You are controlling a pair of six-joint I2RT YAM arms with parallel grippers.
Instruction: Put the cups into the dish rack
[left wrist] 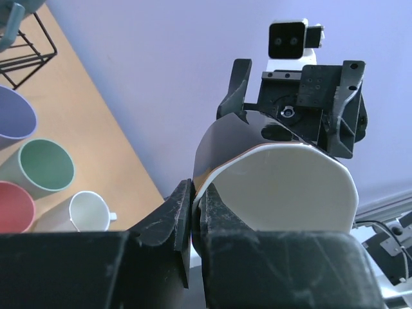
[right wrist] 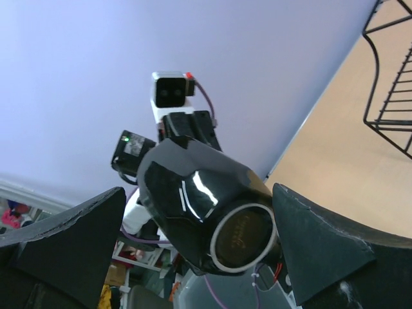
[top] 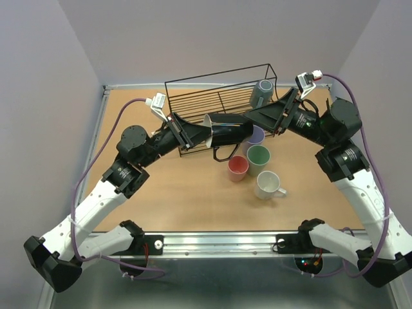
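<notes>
jaws of left gripper (left wrist: 193,193) pinched shut on rim of black mug (top: 228,132); jaws of right gripper (right wrist: 199,192) spread wide round its base. mug held aloft before dish rack (top: 206,100). grey-blue mug (top: 261,93) already racked; lavender tumbler (top: 257,134), green tumbler (top: 258,156), pink-red tumbler (top: 238,167), white mug (top: 267,185) left on table (top: 161,193).

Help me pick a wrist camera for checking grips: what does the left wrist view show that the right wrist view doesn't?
Only the left wrist view: the left end effector pinched on the rim of the black mug, the mug's pale inside, and the lavender cup, green cup, red cup and white mug on the table. Only the right wrist view: the mug's ringed base, with the right end effector open, a finger on each side. Both: the black mug, a corner of the dish rack and the purple wall.
</notes>
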